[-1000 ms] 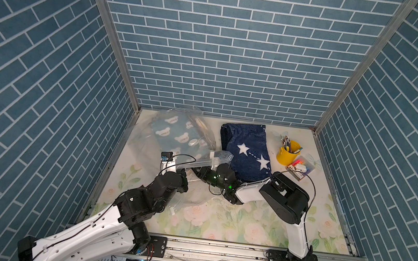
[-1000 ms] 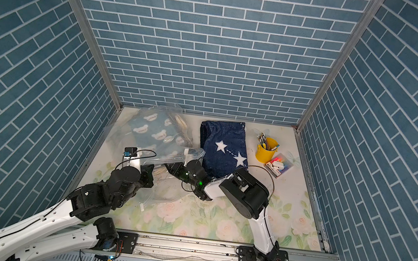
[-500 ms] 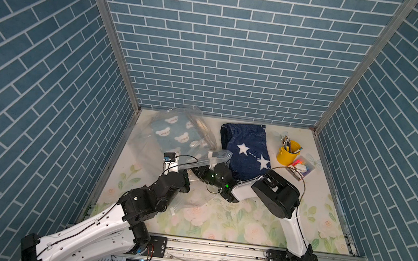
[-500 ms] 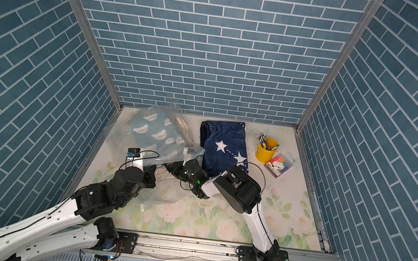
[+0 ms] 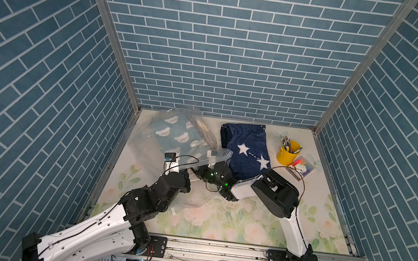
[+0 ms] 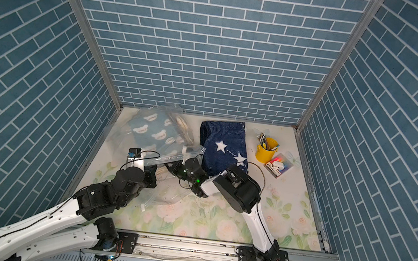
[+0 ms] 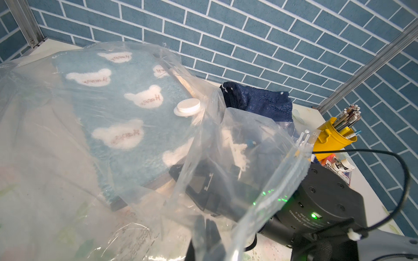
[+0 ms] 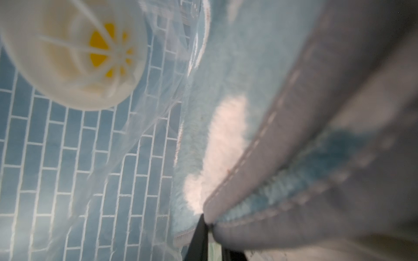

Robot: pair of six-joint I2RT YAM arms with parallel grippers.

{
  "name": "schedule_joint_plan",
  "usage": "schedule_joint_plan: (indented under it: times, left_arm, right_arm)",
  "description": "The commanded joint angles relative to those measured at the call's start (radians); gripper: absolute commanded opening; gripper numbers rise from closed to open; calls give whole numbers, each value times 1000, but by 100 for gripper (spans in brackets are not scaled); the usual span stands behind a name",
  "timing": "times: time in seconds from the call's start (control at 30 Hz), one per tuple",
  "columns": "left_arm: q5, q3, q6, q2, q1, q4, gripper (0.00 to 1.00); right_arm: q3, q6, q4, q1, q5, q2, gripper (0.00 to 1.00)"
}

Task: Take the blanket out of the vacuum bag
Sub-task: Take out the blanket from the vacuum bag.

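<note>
Right wrist view shows the right gripper [image 8: 210,226] clamped tight on the bear-print blanket [image 8: 228,74] by its grey hem, inside the vacuum bag [image 7: 45,135], whose mouth edge the closed left gripper [image 7: 204,230] pinches alongside.

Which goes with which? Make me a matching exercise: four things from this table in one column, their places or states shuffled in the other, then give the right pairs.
Things
1. bear blanket
2. star blanket
3. yellow cup
4. white cap

Places or states
A. full of pencils
B. sits on the clear bag's plastic
C. inside the clear bag
D. lying bare on the table, outside the bag

Pairs: 1-C, 2-D, 3-A, 4-B
</note>
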Motion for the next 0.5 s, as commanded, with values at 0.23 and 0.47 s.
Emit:
schedule_joint_plan:
  times: [0.23, 0.47]
  left_arm:
    - [-22, 4, 12, 0, 3, 2, 1]
    - [-19, 17, 23, 20, 3, 9, 1]
  right_arm:
    - [45, -37, 10, -2, -63, -104, 4]
    - [80, -43, -11, -5, -92, -106, 5]
